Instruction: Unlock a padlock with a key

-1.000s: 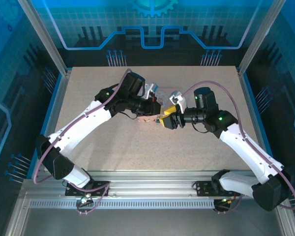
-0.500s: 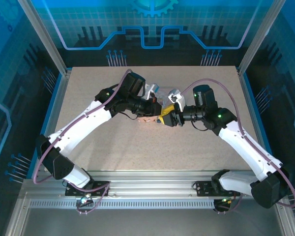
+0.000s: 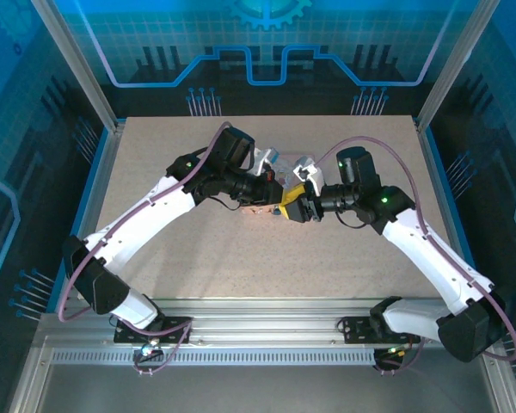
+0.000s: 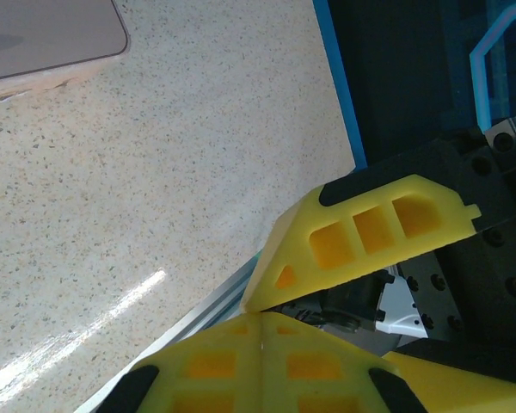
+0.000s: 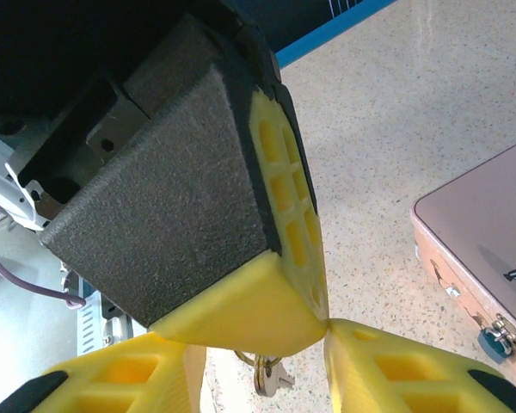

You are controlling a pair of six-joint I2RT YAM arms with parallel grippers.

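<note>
The pink box [image 3: 258,209] lies mid-table, and both grippers meet above the middle of its front edge. My left gripper [image 3: 279,194] is shut, its yellow fingers [image 4: 267,370] pressed together. In the right wrist view a small silvery key [image 5: 272,377] hangs on a ring from under the left gripper's yellow tip [image 5: 241,314]. My right gripper [image 5: 262,344] is open, its fingers on either side of that tip; the right-hand one touches it. The tiny padlock [image 5: 497,338] hangs on the front clasp of the box [image 5: 490,224], just in front of the grippers' tips.
A corner of the box lid [image 4: 43,34] lies at the upper left of the left wrist view, with speckled table [image 4: 155,172] below it. The table's blue edge [image 4: 337,86] and the dark enclosure lie beyond. The right gripper's finger [image 4: 370,232] crosses close in front of the left one.
The right gripper has closed a little around the left gripper's tip. The left arm and the box have barely moved.
</note>
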